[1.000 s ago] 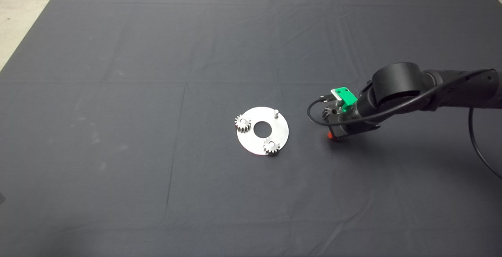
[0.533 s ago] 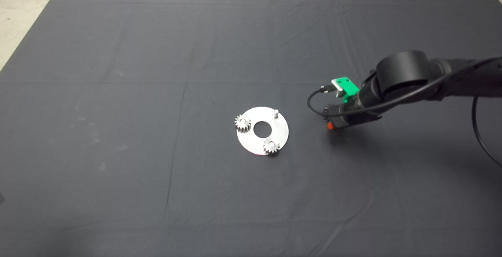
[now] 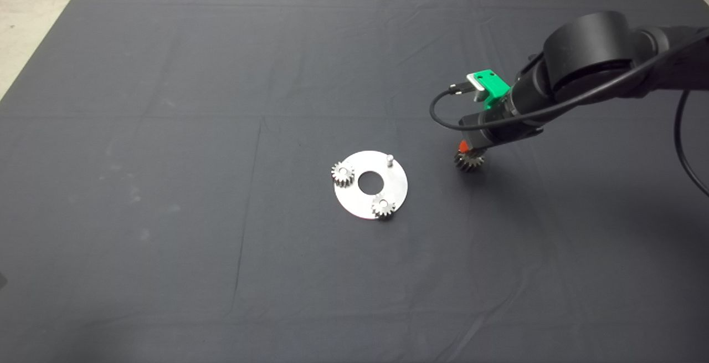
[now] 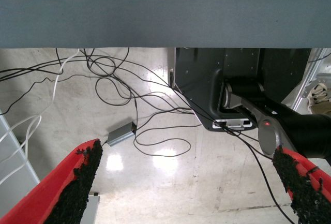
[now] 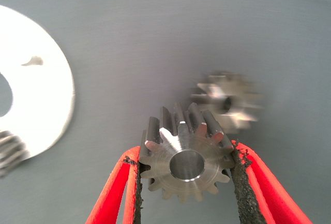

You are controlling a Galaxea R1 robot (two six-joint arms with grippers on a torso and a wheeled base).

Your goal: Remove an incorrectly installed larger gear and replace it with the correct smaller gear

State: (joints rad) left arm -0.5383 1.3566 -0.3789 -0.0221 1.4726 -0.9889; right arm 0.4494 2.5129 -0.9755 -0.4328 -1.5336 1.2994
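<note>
My right gripper [image 5: 187, 182] is shut on the smaller gear [image 5: 185, 163], a silver toothed gear held by its sides above the mat. Just beyond it the larger gear [image 5: 230, 102] with a dark centre hole lies on the mat. From above, the right gripper [image 3: 465, 149] hangs to the right of the round silver plate [image 3: 400, 187], and the larger gear [image 3: 469, 162] shows right under it. The plate has a bare peg [image 3: 390, 158] and two small gears [image 3: 343, 174] [image 3: 383, 206] on it. My left gripper [image 4: 191, 193] waits open off the mat.
The dark mat [image 3: 166, 213] spreads wide around the plate. A black cable [image 3: 443, 122] loops off the right wrist. The left wrist view shows the floor beyond the mat with loose cables [image 4: 119, 94] and the robot's dark base [image 4: 217, 79].
The right gripper has risen from the mat and moved toward the far side with the smaller gear in it. The plate and its two gears have not moved.
</note>
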